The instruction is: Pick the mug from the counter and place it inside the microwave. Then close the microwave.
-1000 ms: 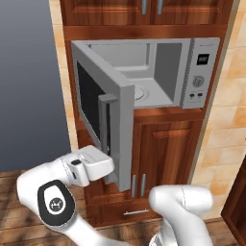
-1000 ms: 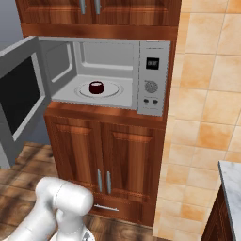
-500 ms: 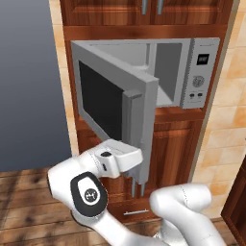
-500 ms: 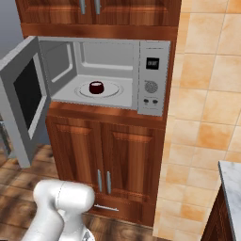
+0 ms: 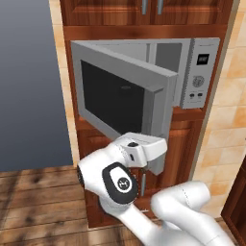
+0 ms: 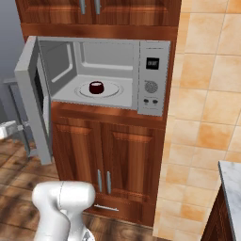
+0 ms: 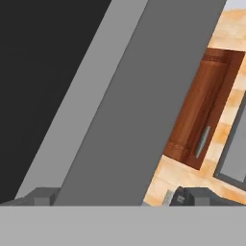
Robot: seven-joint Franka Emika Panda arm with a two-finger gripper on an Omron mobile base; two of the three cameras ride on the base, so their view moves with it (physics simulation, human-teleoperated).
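The dark maroon mug (image 6: 96, 87) stands on the round turntable inside the silver microwave (image 6: 153, 75). Its dark-window door (image 5: 120, 96) hangs half open, swung out to the left of the cavity. My gripper (image 5: 154, 166) is low at the door's free edge, pressed against its outer side. In the hand view the gripper (image 7: 115, 197) is open, its fingertips (image 7: 192, 196) wide apart with the door's grey frame (image 7: 139, 96) right in front of them. Nothing is held. A corner of the marbled counter (image 6: 230, 179) shows at the lower right.
Reddish-brown cabinet doors (image 6: 117, 160) with bar handles sit under the microwave, and more cabinets (image 6: 94, 9) are above it. An orange tiled wall (image 6: 202, 94) runs to the right. A grey-blue wall (image 5: 29, 86) and wooden floor (image 5: 38, 202) lie to the left.
The microwave door has swung from wide open to about halfway shut. My arm has moved right along with the door's free edge. The mug has stayed on the turntable.
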